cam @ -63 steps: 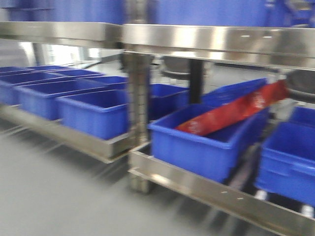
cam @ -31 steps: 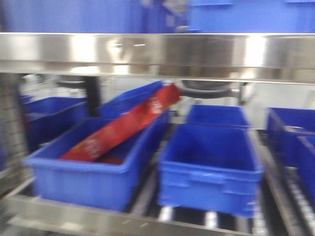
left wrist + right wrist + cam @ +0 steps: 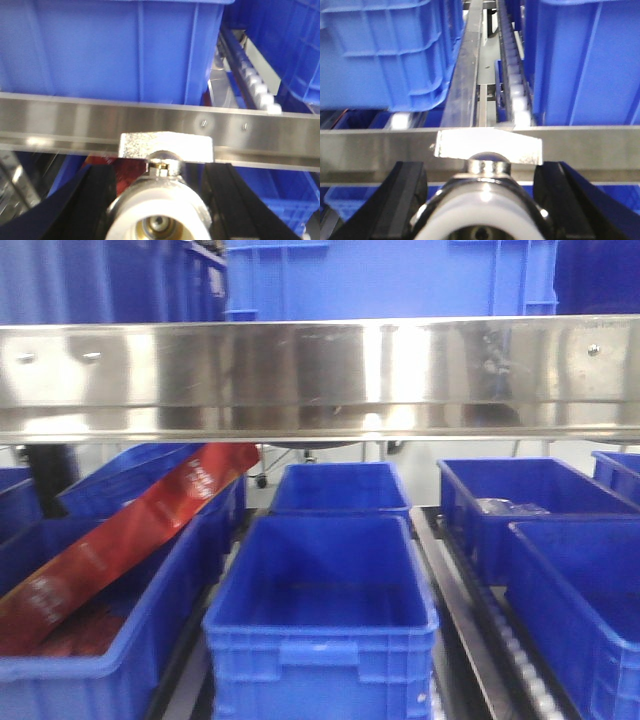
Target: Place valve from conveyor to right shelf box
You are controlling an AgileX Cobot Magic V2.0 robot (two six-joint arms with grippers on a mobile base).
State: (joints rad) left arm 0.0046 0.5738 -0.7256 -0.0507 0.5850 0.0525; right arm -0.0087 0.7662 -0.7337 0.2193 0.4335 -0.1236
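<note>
No text can be read anywhere, white lettering runs along the long flat red package (image 3: 120, 545) leaning diagonally in the blue plastic bin (image 3: 70, 692) at the left of the lower shelf, too blurred to make out, front view only

Polished steel shelf beam (image 3: 320, 380) (roller tracks (image 3: 515, 660) beneath)

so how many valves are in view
0. No valve sits between the left gripper fingers or between the right gripper fingers. Some may be hidden.
</note>
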